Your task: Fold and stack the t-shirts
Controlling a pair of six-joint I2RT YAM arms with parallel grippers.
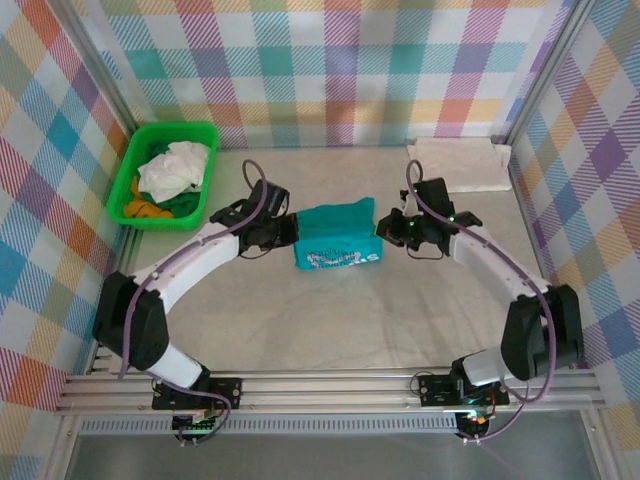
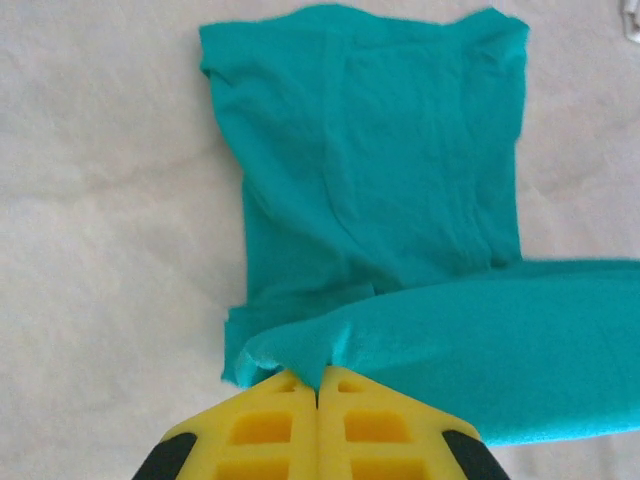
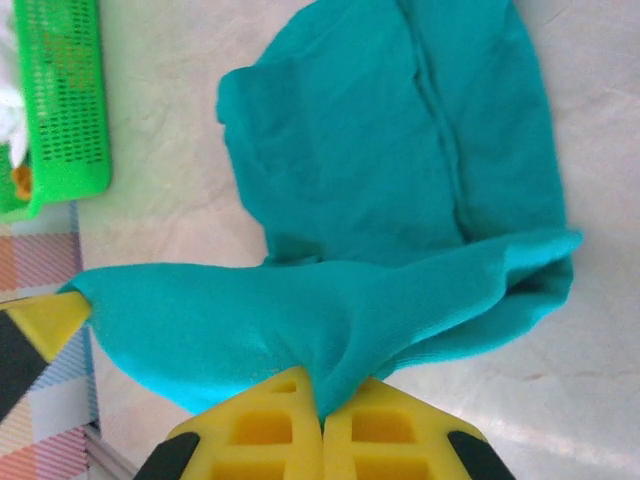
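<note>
A teal t-shirt (image 1: 335, 235) with white lettering lies partly folded at the table's middle. My left gripper (image 1: 287, 232) is shut on its left edge, and the cloth (image 2: 400, 200) rises into the yellow fingers (image 2: 280, 420). My right gripper (image 1: 384, 228) is shut on the right edge; a fold of teal cloth (image 3: 330, 320) is pinched between the yellow pads (image 3: 400, 425). A folded cream t-shirt (image 1: 460, 163) lies at the back right. White (image 1: 172, 166), orange (image 1: 140, 209) and green (image 1: 182, 203) shirts are bunched in the basket.
The bright green plastic basket (image 1: 204, 132) stands at the back left, and its wall (image 3: 60, 110) shows in the right wrist view. Checked walls enclose the table on three sides. Bare tabletop (image 1: 340, 320) stretches in front of the teal shirt.
</note>
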